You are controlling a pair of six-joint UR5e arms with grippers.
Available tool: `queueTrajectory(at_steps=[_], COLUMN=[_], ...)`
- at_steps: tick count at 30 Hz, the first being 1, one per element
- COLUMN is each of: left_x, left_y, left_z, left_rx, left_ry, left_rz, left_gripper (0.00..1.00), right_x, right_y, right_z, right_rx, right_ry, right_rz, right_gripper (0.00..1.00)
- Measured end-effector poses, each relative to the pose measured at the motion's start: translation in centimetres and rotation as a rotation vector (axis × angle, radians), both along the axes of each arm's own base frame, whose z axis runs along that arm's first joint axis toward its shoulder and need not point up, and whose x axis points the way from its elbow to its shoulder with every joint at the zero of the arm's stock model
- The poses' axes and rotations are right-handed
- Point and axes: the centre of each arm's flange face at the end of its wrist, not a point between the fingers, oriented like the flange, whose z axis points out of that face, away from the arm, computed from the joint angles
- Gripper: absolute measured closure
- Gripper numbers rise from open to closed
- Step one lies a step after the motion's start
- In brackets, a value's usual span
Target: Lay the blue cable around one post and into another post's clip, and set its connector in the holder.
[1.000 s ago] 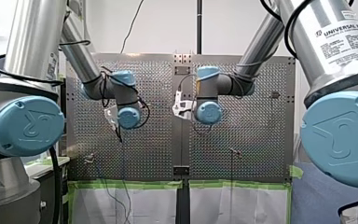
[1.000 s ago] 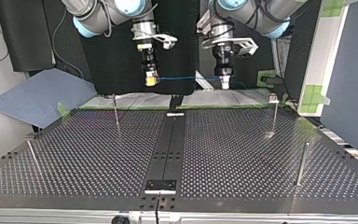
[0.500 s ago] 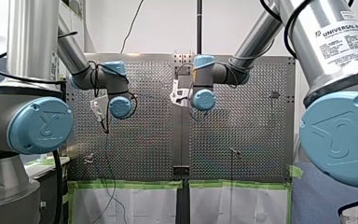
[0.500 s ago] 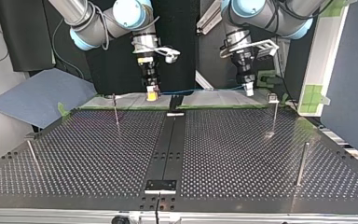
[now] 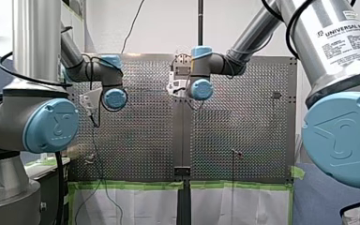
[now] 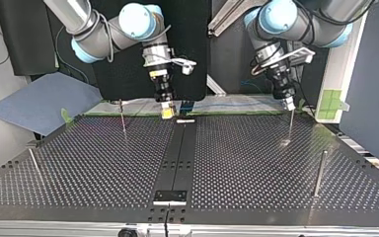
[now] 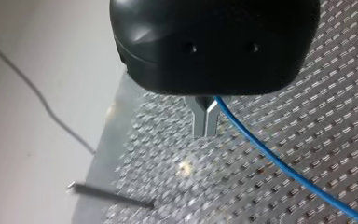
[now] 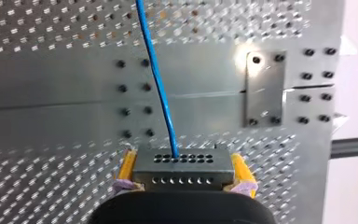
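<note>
Cable (image 8: pixel 161 93), blue, likely limp, crosses the top view's upper centre, left gripper (image 7: pixel 205 122) pinching it, right gripper (image 8: pixel 182 173) clamping its rigid connector (image 8: pixel 182 163).

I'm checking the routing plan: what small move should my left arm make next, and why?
Probably carry my left gripper onward over the board, toward the far edge, keeping the cable up. Its fingers are shut on the cable and my right gripper clamps the connector, so the span between them can be steered.
</note>
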Motion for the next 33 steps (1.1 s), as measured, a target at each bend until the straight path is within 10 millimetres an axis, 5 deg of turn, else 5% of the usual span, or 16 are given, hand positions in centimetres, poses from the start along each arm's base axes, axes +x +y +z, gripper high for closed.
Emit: queueTrajectory(at_steps=[12, 24, 33], left_x=[0.5, 2.4, 3.7], left_y=[2.4, 3.3, 4.5], left_z=[6.0, 8.3, 11.7], left_rx=[-0.03, -0.048, -0.081], left_ry=[-0.071, -0.056, -0.093], left_rz=[0.077, 0.098, 0.107], left_gripper=[0.99, 0.99, 0.99], right_x=[1.8, 3.3, 4.0], right_y=[-0.6, -1.1, -1.2], right_z=[3.7, 7.6, 9.8], right_rx=[-0.031, -0.086, -0.115], right_ry=[0.006, -0.004, 0.015], right_rz=[0.039, 0.065, 0.065], right_gripper=[1.0, 1.0, 1.0])
